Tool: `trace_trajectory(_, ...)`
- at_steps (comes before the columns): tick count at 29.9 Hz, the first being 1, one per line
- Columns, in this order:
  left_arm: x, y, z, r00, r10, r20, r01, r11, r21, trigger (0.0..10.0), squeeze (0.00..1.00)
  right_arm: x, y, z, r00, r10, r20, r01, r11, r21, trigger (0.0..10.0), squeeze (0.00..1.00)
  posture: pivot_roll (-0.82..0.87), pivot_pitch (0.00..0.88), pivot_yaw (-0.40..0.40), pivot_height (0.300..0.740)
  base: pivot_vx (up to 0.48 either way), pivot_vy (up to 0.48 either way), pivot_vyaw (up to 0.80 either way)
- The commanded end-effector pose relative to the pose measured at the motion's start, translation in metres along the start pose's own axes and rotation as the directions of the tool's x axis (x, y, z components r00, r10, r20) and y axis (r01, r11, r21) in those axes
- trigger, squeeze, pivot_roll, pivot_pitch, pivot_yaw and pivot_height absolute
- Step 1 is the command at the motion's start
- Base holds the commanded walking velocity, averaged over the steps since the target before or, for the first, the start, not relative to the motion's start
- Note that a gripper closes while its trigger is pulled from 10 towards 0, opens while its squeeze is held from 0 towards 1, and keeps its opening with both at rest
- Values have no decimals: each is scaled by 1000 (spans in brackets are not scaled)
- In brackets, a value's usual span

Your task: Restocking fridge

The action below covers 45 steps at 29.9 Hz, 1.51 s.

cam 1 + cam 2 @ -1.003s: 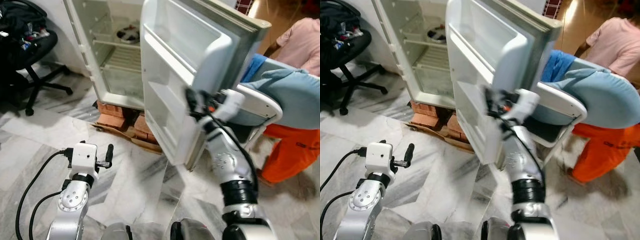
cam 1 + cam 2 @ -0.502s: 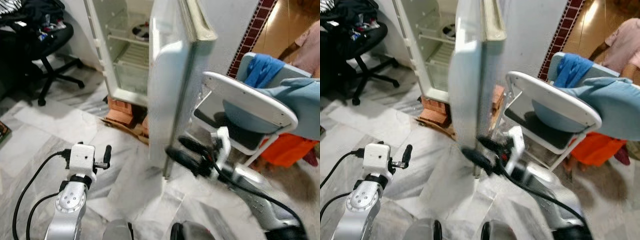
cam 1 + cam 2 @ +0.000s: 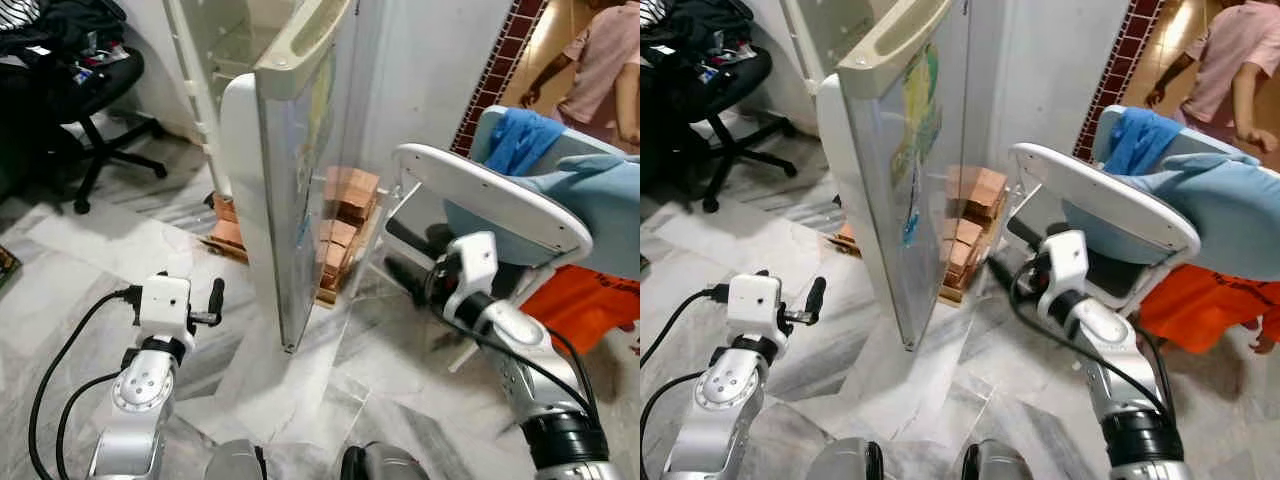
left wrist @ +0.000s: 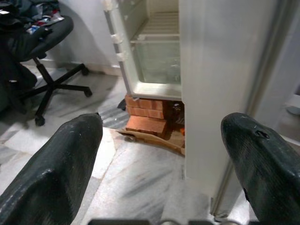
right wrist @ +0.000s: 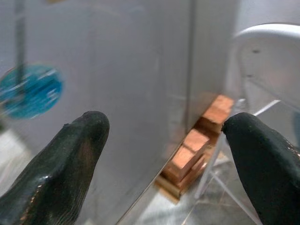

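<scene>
The white fridge [image 3: 215,50] stands on bricks with its compartment open in the left wrist view [image 4: 157,51]. Its door [image 3: 300,180] is swung partway round, so its silver outer face with stickers turns toward me. My right gripper [image 3: 405,255] is open and empty, held just to the right of the door's outer face and apart from it. The right wrist view looks along the door [image 5: 117,93], past a blue sticker [image 5: 30,91]. Low at the left, my left gripper [image 3: 213,303] is open and empty, pointing at the fridge's base.
A stack of bricks [image 3: 345,215] props the fridge. A white folding chair [image 3: 490,195] draped with blue cloth [image 3: 525,140] stands close on the right. A person [image 3: 600,50] is behind it. A black office chair [image 3: 90,90] sits at the far left. The floor is marble.
The fridge door has swung from wide open, inner shelves showing, round to its outer face. My right gripper has come off the door's edge and now sits right of it. The camera shifted.
</scene>
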State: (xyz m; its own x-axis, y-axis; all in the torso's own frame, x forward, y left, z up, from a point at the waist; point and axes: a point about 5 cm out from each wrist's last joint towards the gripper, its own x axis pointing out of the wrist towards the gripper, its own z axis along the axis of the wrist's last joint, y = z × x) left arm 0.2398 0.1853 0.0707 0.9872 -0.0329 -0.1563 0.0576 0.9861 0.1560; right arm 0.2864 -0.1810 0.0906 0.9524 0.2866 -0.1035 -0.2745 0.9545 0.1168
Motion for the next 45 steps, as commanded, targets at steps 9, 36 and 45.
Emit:
trace_trajectory(9,21,-4,11,999,-14,51,13,1000,25,10000,0,5,2,0,973,-214,89,211,977,39,10000,0,-26,40,11,740,0,480,0)
trace_trajectory(36,46,0,20,989,41,142,-39,999,-14,10000,0,11,-20,10,916,-370,155,368,929,41,10000,0,-51,0,7,740,0,480,-401)
trace_trajectory(45,39,0,12,991,36,129,-32,999,-28,10000,0,0,-15,-12,924,-370,96,369,929,32,10000,0,-56,13,7,740,0,480,0)
